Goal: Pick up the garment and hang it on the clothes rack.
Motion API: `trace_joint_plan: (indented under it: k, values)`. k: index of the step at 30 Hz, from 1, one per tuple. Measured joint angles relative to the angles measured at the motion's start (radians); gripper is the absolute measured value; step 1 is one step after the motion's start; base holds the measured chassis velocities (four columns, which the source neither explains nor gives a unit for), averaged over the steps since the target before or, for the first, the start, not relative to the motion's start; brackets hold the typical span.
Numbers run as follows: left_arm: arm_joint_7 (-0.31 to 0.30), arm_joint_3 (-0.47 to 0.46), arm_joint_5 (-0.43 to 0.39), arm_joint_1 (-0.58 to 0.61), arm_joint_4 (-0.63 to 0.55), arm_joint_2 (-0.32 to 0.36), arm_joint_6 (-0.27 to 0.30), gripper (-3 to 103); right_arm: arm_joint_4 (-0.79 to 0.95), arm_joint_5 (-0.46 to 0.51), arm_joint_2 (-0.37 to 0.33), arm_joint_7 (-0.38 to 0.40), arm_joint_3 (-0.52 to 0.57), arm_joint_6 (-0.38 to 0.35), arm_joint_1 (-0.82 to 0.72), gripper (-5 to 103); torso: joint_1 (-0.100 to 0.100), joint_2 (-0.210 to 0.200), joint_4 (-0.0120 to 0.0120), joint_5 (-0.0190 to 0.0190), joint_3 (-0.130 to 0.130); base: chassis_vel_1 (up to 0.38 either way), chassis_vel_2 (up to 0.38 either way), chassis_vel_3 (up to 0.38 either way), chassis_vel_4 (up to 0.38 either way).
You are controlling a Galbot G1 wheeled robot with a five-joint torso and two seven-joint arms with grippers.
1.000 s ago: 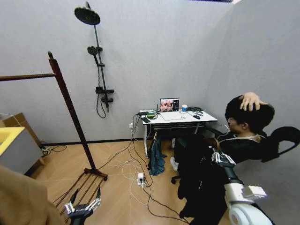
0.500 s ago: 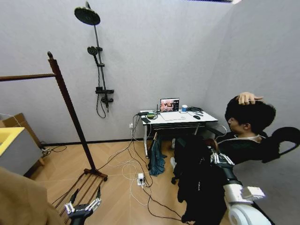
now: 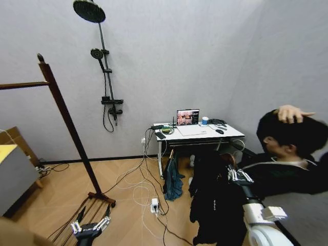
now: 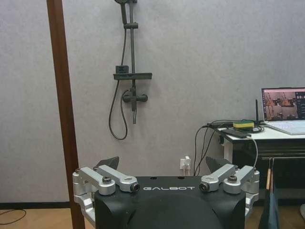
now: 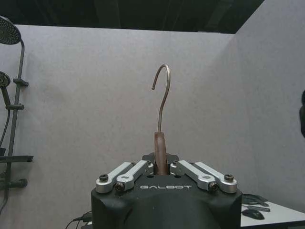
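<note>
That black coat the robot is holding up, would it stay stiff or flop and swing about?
Probably floppy: the garment hangs in loose folds below the right gripper. It likely swings when moved, since it is held just at the hanger beneath the hook. Its length suggests some weight.

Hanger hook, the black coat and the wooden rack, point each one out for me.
Thin curved metal hanger hook (image 5: 163, 95): right wrist view, on its shank.
Long black fabric coat (image 3: 212, 205): head view, on its hanging body.
Tall red-brown wooden clothes rack (image 3: 69, 128): head view, on its knob-topped post.

cables (image 3: 148, 179) probably across open floor
</note>
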Motion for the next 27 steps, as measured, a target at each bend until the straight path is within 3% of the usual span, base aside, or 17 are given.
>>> trace_joint_plan:
  k: [7, 18, 27]
  values:
    - [0.0, 0.0, 0.0, 0.0, 0.0, 0.0, 0.0, 100, 0.014, -0.041, 0.002, -0.046, -0.061, 0.02, -0.016, 9, 0.001, -0.001, 0.0003, 0.0006, 0.0, -0.157, 0.157, 0.122, -0.101]
    - [0.0, 0.0, 0.0, 0.0, 0.0, 0.0, 0.0, 100, 0.042, -0.068, -0.035, -0.026, -0.146, -0.065, 0.059, 9, -0.002, 0.0, 0.0, 0.0006, 0.0, 0.069, -0.01, -0.001, 0.057]
    - [0.0, 0.0, 0.0, 0.0, 0.0, 0.0, 0.0, 100, 0.046, -0.021, -0.048, -0.037, -0.214, -0.101, 0.107, 9, 0.0, 0.0, 0.0, 0.0005, 0.0, 0.053, 0.092, 0.089, 0.061]
